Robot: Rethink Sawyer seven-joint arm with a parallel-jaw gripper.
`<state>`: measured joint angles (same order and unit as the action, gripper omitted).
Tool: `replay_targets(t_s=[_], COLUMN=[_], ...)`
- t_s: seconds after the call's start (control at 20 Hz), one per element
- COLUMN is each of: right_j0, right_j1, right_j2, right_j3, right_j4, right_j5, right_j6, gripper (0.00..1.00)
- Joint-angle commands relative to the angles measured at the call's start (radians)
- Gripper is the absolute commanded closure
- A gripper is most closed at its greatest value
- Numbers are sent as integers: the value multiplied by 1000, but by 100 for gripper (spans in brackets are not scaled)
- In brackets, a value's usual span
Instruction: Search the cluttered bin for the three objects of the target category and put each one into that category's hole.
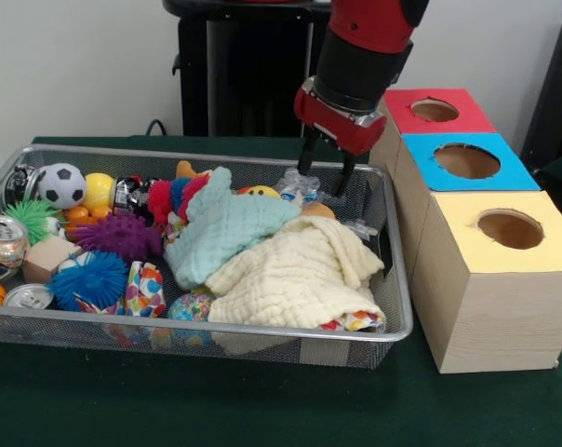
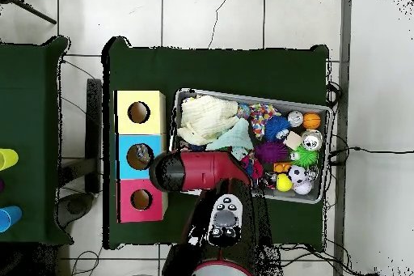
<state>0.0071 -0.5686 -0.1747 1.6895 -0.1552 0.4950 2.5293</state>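
Observation:
The silver wire-mesh bin point(image 1: 407, 307) holds toys, cans and two cloths. My gripper point(image 1: 326, 177) hangs over the bin's far right corner with its fingers point(image 1: 309, 160) spread open. A crushed clear plastic bottle point(image 1: 298, 184) lies just below and left of the fingertips, partly behind the teal cloth point(image 1: 227, 228). Whether a finger touches the bottle I cannot tell. Another bit of clear plastic point(image 1: 360, 226) pokes out by the cream cloth point(image 1: 295, 275). In the overhead view my arm point(image 2: 198, 170) covers the gripper and that corner of the bin point(image 2: 251, 97).
Three boxes with round holes stand beside the bin: red point(image 1: 439, 110), blue point(image 1: 467, 160) and yellow point(image 1: 509, 228). Spiky balls point(image 1: 121, 235), a football point(image 1: 61, 184) and silver cans point(image 1: 4, 240) fill the bin's left part.

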Motion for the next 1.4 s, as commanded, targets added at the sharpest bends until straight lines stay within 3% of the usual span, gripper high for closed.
replay_targets(t_s=[0.05,0.7,1.1,1.4], right_j0=[33,22,-70,-157], right_j1=[69,112,92,41], right_j2=[-54,-51,82,204], right_j3=[-72,-62,-3,45], right_j4=[-76,-43,21,67], right_j5=[-8,-64,-87,-20], right_j6=[53,72,35,-14], gripper=[0,0,0,0])
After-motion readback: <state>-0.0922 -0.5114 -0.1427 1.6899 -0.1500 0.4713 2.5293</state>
